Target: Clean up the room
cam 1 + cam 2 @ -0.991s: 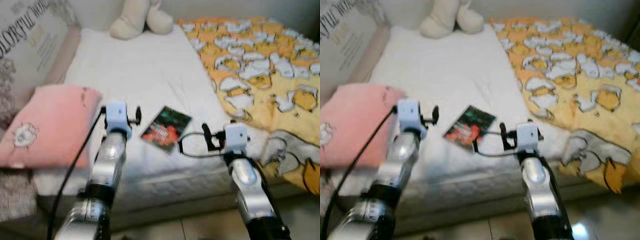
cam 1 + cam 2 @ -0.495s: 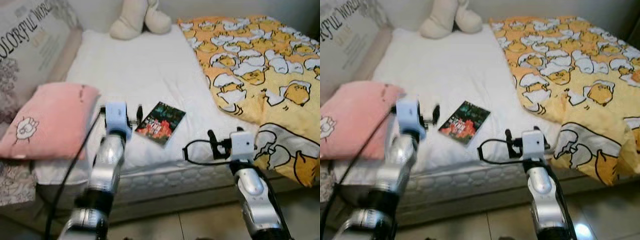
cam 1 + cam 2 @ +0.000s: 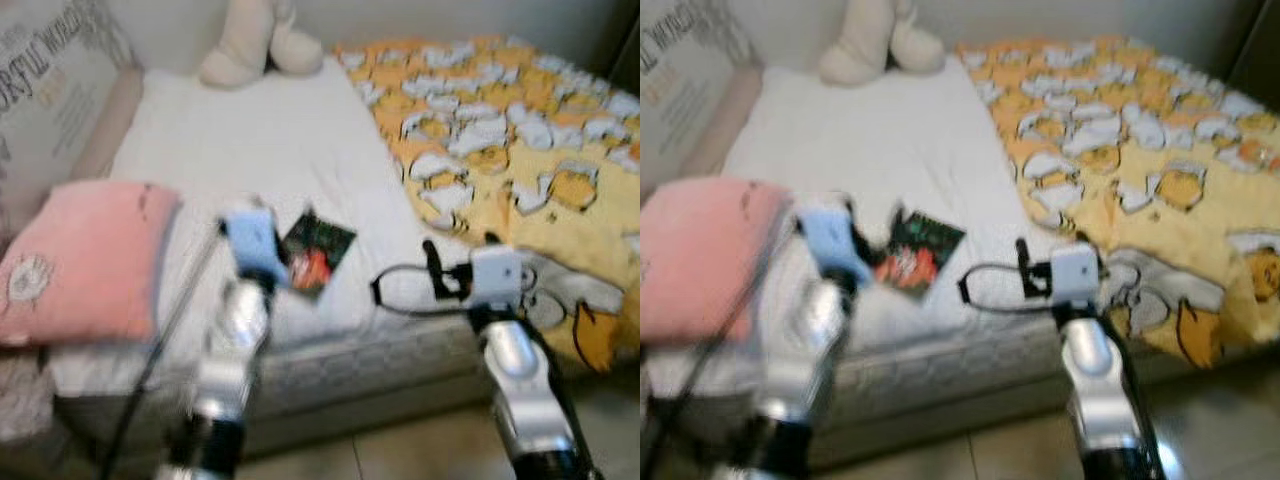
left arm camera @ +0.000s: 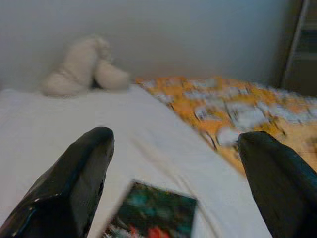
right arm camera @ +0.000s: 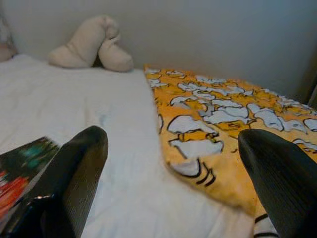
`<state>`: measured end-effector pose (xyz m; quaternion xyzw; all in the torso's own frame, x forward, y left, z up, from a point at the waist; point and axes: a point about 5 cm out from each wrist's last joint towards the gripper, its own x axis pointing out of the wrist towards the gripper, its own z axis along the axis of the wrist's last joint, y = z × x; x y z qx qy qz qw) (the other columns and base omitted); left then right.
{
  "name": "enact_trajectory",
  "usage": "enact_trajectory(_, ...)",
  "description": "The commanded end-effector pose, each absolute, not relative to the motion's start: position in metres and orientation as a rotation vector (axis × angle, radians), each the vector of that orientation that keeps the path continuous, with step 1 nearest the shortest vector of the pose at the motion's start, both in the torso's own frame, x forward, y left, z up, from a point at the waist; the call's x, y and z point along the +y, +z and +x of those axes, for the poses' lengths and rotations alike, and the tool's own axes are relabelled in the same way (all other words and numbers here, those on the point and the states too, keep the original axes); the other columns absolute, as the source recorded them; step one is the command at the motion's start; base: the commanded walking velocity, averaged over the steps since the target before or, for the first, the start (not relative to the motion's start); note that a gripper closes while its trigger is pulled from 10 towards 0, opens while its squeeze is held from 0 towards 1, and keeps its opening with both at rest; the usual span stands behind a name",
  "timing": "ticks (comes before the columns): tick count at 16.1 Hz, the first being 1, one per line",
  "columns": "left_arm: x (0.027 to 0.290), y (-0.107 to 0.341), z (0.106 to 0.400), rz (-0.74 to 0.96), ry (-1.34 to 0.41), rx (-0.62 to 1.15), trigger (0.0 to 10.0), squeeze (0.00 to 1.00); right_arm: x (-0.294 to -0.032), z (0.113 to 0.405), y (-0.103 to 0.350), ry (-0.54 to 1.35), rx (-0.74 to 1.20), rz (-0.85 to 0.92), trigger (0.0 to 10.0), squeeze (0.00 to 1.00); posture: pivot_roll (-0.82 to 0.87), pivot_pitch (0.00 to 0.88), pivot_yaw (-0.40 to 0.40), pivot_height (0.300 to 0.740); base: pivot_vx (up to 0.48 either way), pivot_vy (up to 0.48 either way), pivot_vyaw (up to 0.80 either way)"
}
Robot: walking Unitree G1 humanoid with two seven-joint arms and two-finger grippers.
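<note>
A book (image 3: 318, 252) with a dark green and red cover lies flat on the white sheet of the bed (image 3: 270, 140), close to the bed's near edge. It is the loose thing here that the tidying most likely calls for first.

The left gripper (image 4: 173, 163) is spread wide, and its wrist camera looks between the two black fingers (image 4: 74, 183) straight at the book, which lies just ahead of and below them. The book's near corner points toward this gripper, so its long axis runs slantwise away from it, tilting toward the yellow duck-print blanket (image 3: 510, 130) on the far side.

The right gripper (image 5: 173, 163) is also spread apart. From it, the book lies off to the side, beyond one finger, not between the two.

So the left arm is nearer and better lined up. The reach probably needs a short push forward and down, with the wrist turned so the fingers close across the book's short side. The head views are blurred, so the exact gap is hard to judge.
</note>
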<state>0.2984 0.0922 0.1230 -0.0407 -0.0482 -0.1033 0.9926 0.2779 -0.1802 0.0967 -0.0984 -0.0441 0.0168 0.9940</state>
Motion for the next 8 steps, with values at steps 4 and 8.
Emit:
enact_trajectory(4,0.098,0.127,0.297,-0.089,-0.196,-0.062,10.0,0.00,-0.181,0.265,0.104,0.005,-0.096,-0.148,10.0,0.00,-0.18,0.000,0.055,0.740,0.480,0.000,0.00)
enact_trajectory(8,0.097,0.122,0.313,-0.046,-0.165,0.019,10.0,0.00,-0.179,0.265,0.098,-0.003,-0.056,-0.123,10.0,0.00,-0.20,0.000,0.060,0.740,0.360,0.000,0.00)
